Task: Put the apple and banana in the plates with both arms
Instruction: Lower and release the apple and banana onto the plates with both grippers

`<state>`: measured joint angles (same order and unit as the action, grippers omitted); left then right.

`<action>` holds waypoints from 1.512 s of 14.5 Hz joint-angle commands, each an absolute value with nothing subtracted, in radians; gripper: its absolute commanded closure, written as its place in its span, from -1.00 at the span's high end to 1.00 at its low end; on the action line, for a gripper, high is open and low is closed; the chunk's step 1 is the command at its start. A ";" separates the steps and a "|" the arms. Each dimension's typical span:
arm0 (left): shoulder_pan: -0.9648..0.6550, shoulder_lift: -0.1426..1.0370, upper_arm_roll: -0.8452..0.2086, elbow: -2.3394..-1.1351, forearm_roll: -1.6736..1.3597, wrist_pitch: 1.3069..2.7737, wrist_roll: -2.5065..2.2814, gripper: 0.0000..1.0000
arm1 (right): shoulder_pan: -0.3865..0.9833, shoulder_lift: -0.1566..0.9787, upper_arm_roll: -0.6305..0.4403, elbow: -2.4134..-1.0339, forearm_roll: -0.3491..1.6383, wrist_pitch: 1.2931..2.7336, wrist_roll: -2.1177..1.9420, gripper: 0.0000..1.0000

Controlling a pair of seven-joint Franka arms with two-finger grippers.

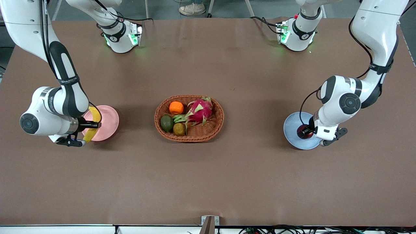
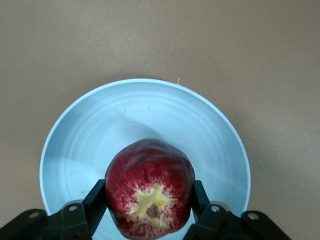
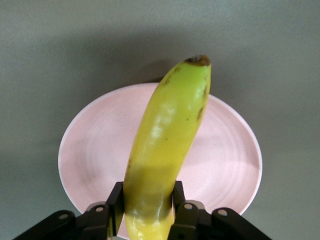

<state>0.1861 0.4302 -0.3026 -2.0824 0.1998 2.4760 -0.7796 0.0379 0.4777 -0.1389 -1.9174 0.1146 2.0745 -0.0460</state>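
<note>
My left gripper (image 1: 305, 131) is shut on the dark red apple (image 1: 302, 132) over the pale blue plate (image 1: 294, 125) at the left arm's end of the table. In the left wrist view the apple (image 2: 150, 187) sits between the fingers (image 2: 95, 202) above the blue plate (image 2: 100, 130). My right gripper (image 1: 94, 124) is shut on the yellow banana (image 1: 95, 114) over the pale pink plate (image 1: 109, 122) at the right arm's end. In the right wrist view the banana (image 3: 167, 145) juts out across the pink plate (image 3: 225, 155).
An oval brown wicker basket (image 1: 217, 122) stands mid-table between the plates. It holds an orange (image 1: 176, 107), a pink dragon fruit (image 1: 199, 110), a green avocado (image 1: 166, 123) and a small brownish fruit (image 1: 179, 129).
</note>
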 commanded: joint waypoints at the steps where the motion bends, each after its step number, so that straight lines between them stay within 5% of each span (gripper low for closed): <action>1: 0.198 0.431 -0.313 -2.086 0.216 2.493 -0.778 0.99 | 0.040 0.437 -0.137 -1.964 0.101 2.086 -0.038 0.81; 2: 0.198 0.428 -0.313 -2.085 0.216 2.493 -0.776 1.00 | 0.041 0.433 -0.137 -1.957 0.103 2.079 -0.038 1.00; 5: 0.195 0.385 -0.314 -2.079 0.216 2.482 -0.773 1.00 | 0.038 0.376 -0.137 -1.913 0.104 2.054 -0.031 1.00; 8: 0.193 0.279 -0.316 -2.050 0.216 2.429 -0.715 1.00 | 0.029 0.339 -0.143 -1.725 0.104 1.857 -0.028 1.00; 12: 0.192 0.238 -0.318 -1.826 0.215 2.118 -0.522 1.00 | -0.003 0.337 -0.144 -1.374 0.094 1.562 -0.029 1.00; 14: 0.195 0.238 -0.318 -1.711 0.210 1.981 -0.421 1.00 | -0.006 0.327 -0.147 -1.287 0.083 1.523 -0.040 1.00; 22: 0.209 0.088 -0.307 -1.556 0.125 1.709 -0.169 1.00 | -0.011 0.249 -0.146 -1.239 0.040 1.519 -0.034 1.00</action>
